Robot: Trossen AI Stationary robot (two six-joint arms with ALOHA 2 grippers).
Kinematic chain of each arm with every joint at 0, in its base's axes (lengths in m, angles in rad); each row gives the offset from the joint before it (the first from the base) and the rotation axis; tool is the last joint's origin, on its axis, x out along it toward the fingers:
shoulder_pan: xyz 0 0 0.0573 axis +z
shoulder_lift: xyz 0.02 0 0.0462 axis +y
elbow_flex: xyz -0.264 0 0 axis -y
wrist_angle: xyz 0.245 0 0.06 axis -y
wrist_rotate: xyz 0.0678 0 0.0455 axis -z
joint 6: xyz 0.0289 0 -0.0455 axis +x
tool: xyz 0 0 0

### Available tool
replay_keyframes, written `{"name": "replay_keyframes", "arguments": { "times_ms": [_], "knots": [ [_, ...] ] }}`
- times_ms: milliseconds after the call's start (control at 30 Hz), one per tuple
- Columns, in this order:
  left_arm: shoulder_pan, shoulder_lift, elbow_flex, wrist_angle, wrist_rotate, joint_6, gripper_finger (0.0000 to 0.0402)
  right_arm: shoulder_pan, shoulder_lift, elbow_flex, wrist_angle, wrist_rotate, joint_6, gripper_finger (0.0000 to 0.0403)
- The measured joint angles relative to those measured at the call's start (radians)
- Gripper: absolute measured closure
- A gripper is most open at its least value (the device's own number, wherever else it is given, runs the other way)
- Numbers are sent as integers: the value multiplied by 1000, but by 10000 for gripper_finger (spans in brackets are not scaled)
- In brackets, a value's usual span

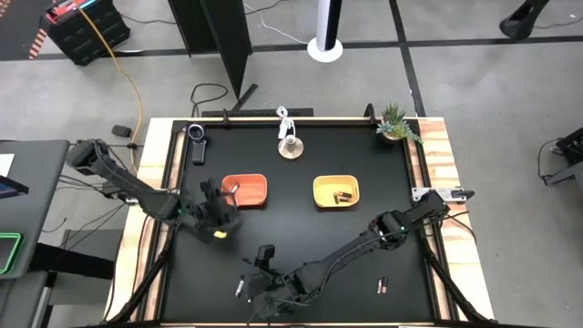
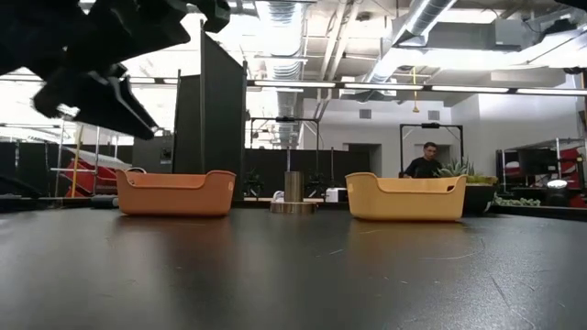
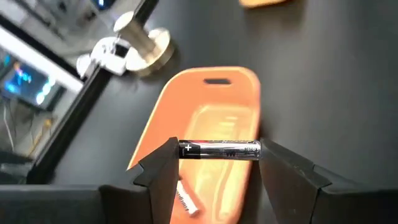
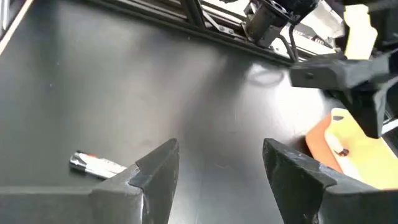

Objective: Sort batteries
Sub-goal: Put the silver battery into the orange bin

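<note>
The left gripper [image 3: 221,171] holds a silvery battery [image 3: 219,150] crosswise, over the orange tray [image 3: 186,112]. The right gripper [image 4: 221,168] gapes wide beside a loose battery [image 4: 93,163]. Both trays hold cells; at least two remain on the table [image 1: 301,173].

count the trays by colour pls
orange tray: 1
yellow tray: 1
total: 2 trays
</note>
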Motion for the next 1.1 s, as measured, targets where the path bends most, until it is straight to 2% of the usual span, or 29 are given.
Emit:
{"name": "replay_keyframes", "arguments": {
  "times_ms": [100,267,533,667,800,967,1100],
  "knots": [
    [88,-6,0,1,42,19,202,0,0,0,-5,0,0,155],
    [208,-6,0,5,131,69,164,0,0,0,-13,0,6,155],
    [227,-6,3,23,175,131,128,4,0,0,-34,0,8,155],
    [166,-36,8,47,262,114,127,11,-9,0,-71,0,13,155],
    [58,-81,9,77,364,69,131,22,-38,0,-141,8,38,155],
    [-124,-78,10,78,404,-127,138,40,-79,0,-281,55,117,155],
    [-270,-5,9,140,432,-295,147,54,-95,0,-372,109,176,155]
  ]
}}
